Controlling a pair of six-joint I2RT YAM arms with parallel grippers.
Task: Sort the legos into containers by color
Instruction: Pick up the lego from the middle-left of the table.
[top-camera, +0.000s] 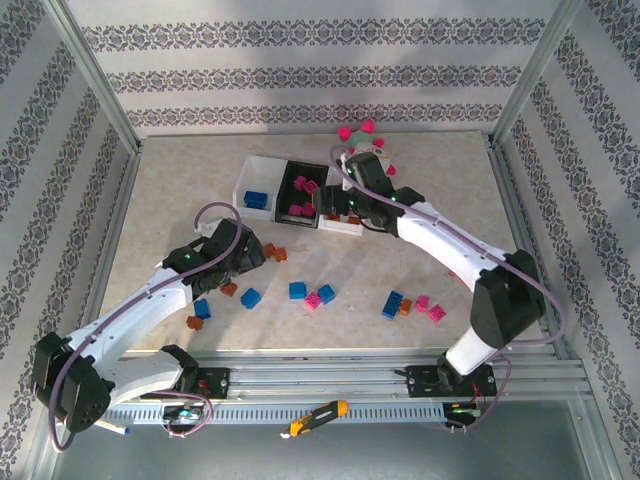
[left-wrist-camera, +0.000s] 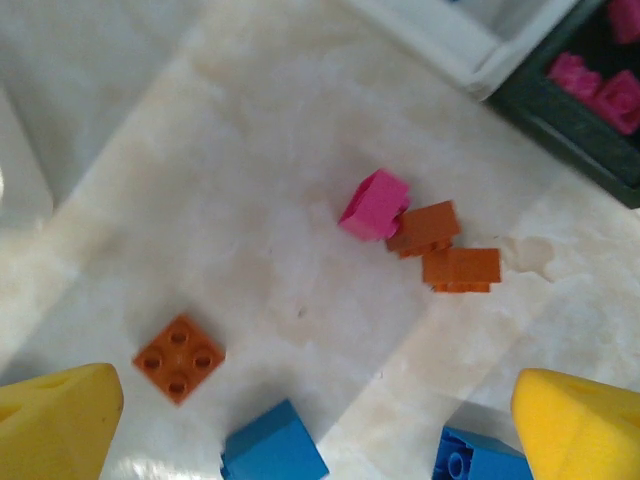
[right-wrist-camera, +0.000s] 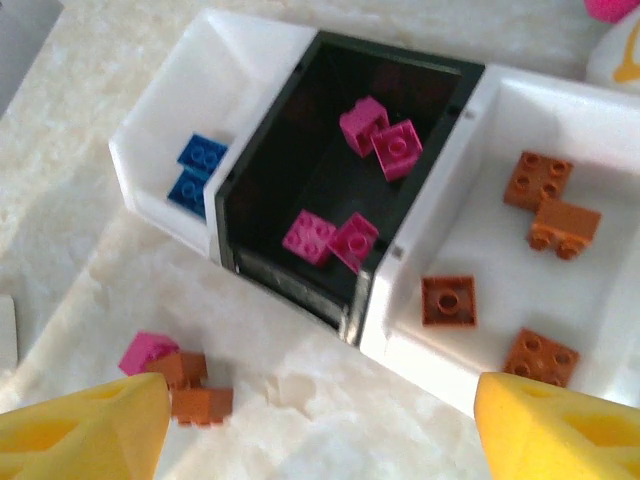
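Three joined bins stand at the back: a white bin (right-wrist-camera: 165, 110) with blue legos (right-wrist-camera: 200, 170), a black bin (right-wrist-camera: 300, 120) with several pink legos (right-wrist-camera: 330, 238), and a white bin (right-wrist-camera: 600, 300) with several orange legos (right-wrist-camera: 448, 300). My right gripper (right-wrist-camera: 320, 435) hovers open and empty just in front of the bins (top-camera: 262, 178). My left gripper (left-wrist-camera: 320, 430) is open over the table, a blue lego (left-wrist-camera: 272, 445) lying below its gap. Ahead of it lie a pink lego (left-wrist-camera: 374, 204), two orange ones (left-wrist-camera: 424, 227) and an orange plate (left-wrist-camera: 179, 357).
More loose bricks are scattered across the near table: blue (top-camera: 297, 290), pink (top-camera: 437, 312), orange (top-camera: 194, 322). A plush toy with pink spikes (top-camera: 360, 135) sits behind the bins. A box cutter (top-camera: 318, 415) lies on the front rail. Metal frame posts line the sides.
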